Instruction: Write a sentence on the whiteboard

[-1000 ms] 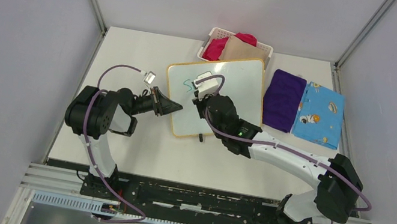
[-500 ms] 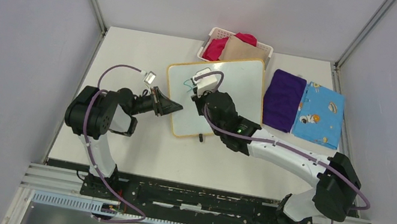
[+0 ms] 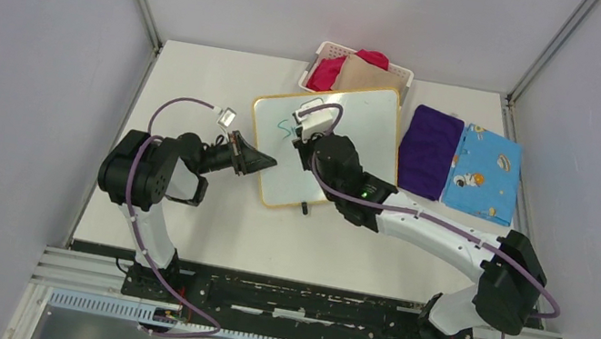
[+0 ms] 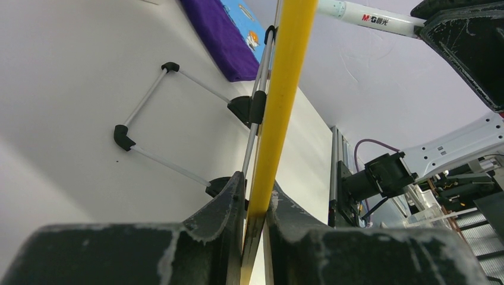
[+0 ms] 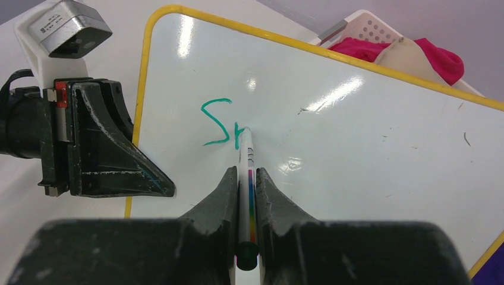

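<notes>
right pincer (image 5: 244,173) around marker (image 5: 245,149), tip on whiteboard (image 5: 368,136)

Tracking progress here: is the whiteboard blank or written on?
Written on, barely: a green S and part of a next letter mark the whiteboard by the marker tip.

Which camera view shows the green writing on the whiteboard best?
Right wrist view: the green writing is large and sharp on the whiteboard. Top external shows a tiny mark; left wrist shows none of it.

The whiteboard (image 3: 368,130) sits mid-table (image 3: 201,79), a basket (image 3: 400,74) touching its far edge, a cloth (image 3: 429,151) just right, a second cloth (image 3: 483,172) beside that.
</notes>
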`<act>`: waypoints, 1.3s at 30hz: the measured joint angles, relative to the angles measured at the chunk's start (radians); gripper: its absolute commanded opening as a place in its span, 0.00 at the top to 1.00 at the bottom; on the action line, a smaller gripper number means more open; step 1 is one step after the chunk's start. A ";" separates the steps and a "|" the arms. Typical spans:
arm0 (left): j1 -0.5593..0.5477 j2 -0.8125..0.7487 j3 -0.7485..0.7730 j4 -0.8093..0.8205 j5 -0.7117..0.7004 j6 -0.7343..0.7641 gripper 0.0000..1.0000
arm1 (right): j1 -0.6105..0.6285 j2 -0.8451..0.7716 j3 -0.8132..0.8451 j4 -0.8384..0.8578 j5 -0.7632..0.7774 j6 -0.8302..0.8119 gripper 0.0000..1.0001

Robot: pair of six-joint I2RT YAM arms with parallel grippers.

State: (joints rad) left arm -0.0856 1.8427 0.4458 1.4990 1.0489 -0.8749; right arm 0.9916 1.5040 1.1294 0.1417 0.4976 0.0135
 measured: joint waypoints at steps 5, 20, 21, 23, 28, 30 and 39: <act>0.000 0.000 0.000 -0.001 0.001 0.000 0.79 | -0.004 -0.013 -0.018 0.007 0.000 0.000 1.00; -0.002 0.000 0.000 -0.027 0.005 0.000 0.65 | -0.007 -0.054 -0.089 0.022 -0.001 0.015 1.00; -0.002 0.000 0.000 -0.027 0.005 0.000 0.64 | -0.007 -0.054 -0.089 0.022 0.000 0.015 1.00; -0.002 0.000 0.000 -0.029 0.005 0.000 0.64 | -0.007 -0.054 -0.088 0.022 -0.001 0.015 1.00; -0.003 0.000 0.000 -0.032 0.006 0.000 0.66 | -0.007 -0.053 -0.078 0.012 0.000 0.013 1.00; -0.004 0.000 0.000 -0.034 0.006 0.000 0.67 | -0.007 -0.050 -0.068 0.006 0.000 0.011 1.00; -0.004 0.000 0.000 -0.051 0.006 0.000 0.70 | -0.017 -0.039 -0.029 -0.001 0.003 0.007 1.00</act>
State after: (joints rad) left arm -0.0895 1.8427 0.4458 1.4483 1.0550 -0.8749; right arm 0.9749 1.4654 1.1000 0.1406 0.5007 0.0208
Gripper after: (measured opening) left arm 0.308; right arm 0.164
